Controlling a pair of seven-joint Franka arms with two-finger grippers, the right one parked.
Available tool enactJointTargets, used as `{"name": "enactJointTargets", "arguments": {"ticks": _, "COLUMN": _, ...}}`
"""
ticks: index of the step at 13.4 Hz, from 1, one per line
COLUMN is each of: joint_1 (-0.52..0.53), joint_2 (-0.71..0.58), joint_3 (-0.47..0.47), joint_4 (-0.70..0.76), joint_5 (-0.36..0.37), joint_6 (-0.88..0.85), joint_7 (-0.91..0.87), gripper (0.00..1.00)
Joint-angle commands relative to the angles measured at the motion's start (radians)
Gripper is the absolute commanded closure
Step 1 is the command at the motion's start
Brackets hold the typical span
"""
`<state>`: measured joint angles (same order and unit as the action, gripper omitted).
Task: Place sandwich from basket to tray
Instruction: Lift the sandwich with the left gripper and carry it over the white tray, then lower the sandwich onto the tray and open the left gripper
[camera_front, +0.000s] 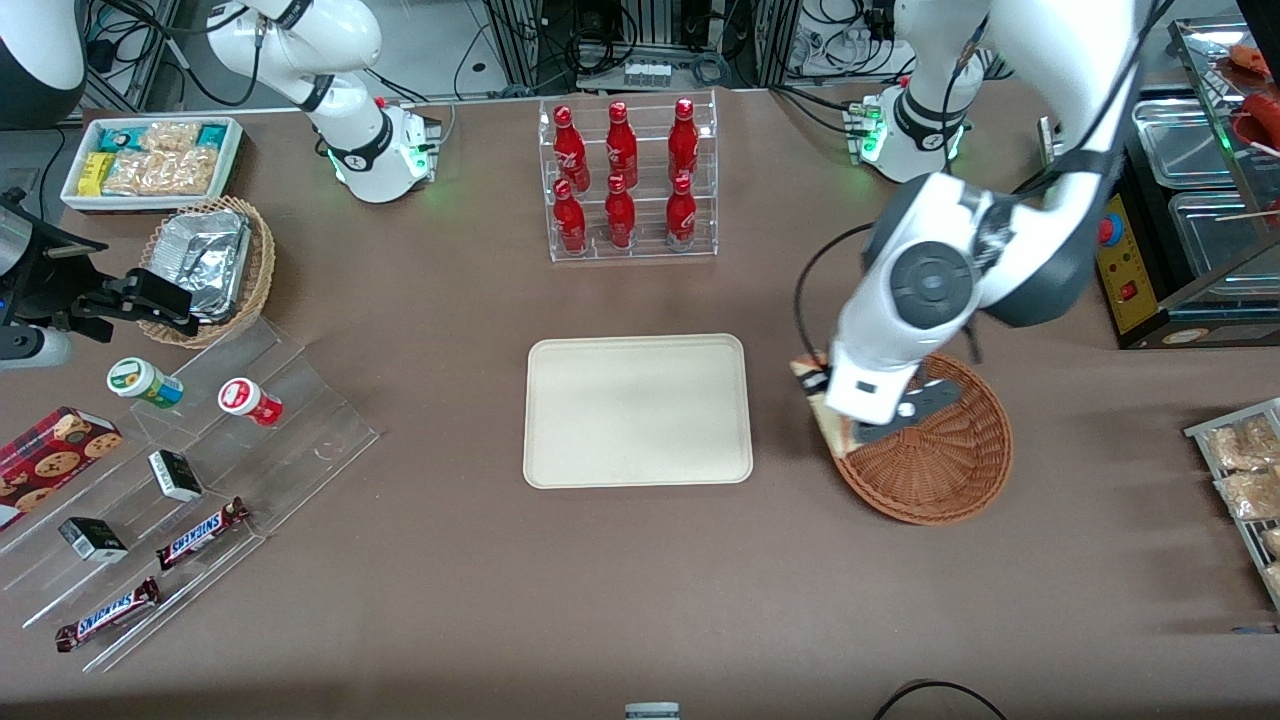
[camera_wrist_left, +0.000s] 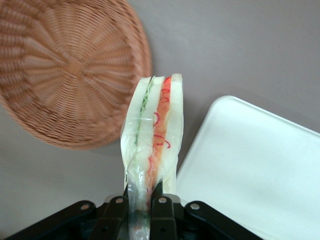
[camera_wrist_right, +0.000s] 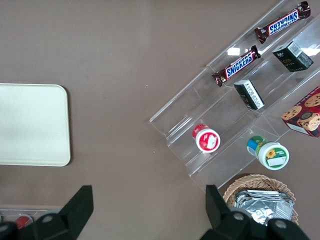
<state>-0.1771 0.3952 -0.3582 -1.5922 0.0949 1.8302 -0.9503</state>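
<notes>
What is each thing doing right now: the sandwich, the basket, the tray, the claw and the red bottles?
sandwich: wrapped in clear film, pinched in the gripper, lifted out of the basket.
basket: empty.
tray: empty, flat on the table.
gripper: shut on the sandwich, over the basket edge nearest the tray.
bottles: six, upright in their clear rack.

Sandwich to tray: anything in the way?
Nothing visible. The end effector is shut on the sandwich, held above the table at the basket's rim on the side toward the tray. Only bare table lies between the sandwich and the tray, and the tray's surface is bare.
</notes>
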Motion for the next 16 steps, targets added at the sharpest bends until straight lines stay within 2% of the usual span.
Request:
{"name": "enactJointTargets", "arguments": {"ticks": 1, "joint_1": -0.08, "joint_2": 0.089, "joint_3": 0.002, "joint_4": 0.078, "joint_5": 0.011, "joint_6": -0.009, "joint_7": -0.013, "gripper": 1.0}}
{"name": "enactJointTargets", "arguments": {"ticks": 8, "joint_1": -0.208, "joint_2": 0.241, "joint_3": 0.007, "joint_4": 0.15, "joint_5": 0.049, "joint_6": 0.135, "joint_7": -0.027, "gripper": 1.0}}
{"name": "enactJointTargets", "arguments": {"ticks": 13, "joint_1": -0.258, "joint_2": 0.318, "joint_3": 0.008, "joint_4": 0.163, "joint_5": 0.144, "joint_6": 0.207, "joint_7": -0.114, "gripper": 1.0}}
{"name": "enactJointTargets", "arguments": {"ticks": 16, "joint_1": -0.275, "joint_2": 0.333, "joint_3": 0.008, "joint_4": 0.163, "joint_5": 0.155, "joint_6": 0.221, "joint_7": -0.116, "gripper": 1.0}}
